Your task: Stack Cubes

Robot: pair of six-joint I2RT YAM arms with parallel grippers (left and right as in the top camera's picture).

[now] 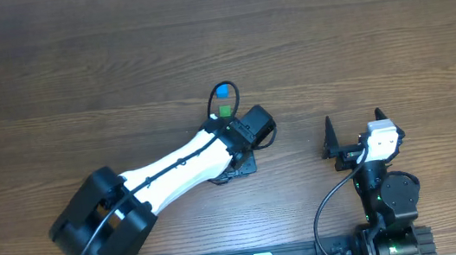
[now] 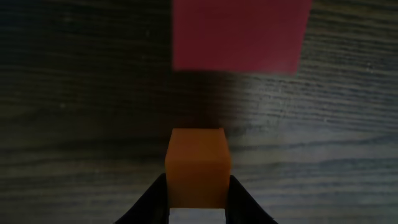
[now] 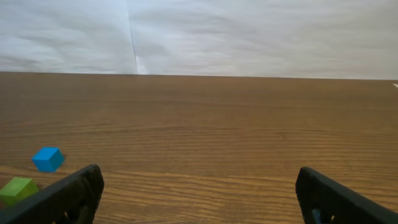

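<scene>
Left wrist view puts the orange cube (image 2: 198, 163) nearest you, pinched on two opposite flat sides by the left gripper (image 2: 198, 186), over the worktop (image 2: 74, 124). Judge it light, rigid and smooth-faced, so keep the hold square or it may slip or twist. Just beyond is a red cube (image 2: 239, 34), blurred and cut off, so you cannot tell its footing. Farther out lie a green cube (image 1: 224, 109) and a blue cube (image 1: 222, 92), near each other. The right gripper (image 3: 199, 186) stands spread, holding nothing.
</scene>
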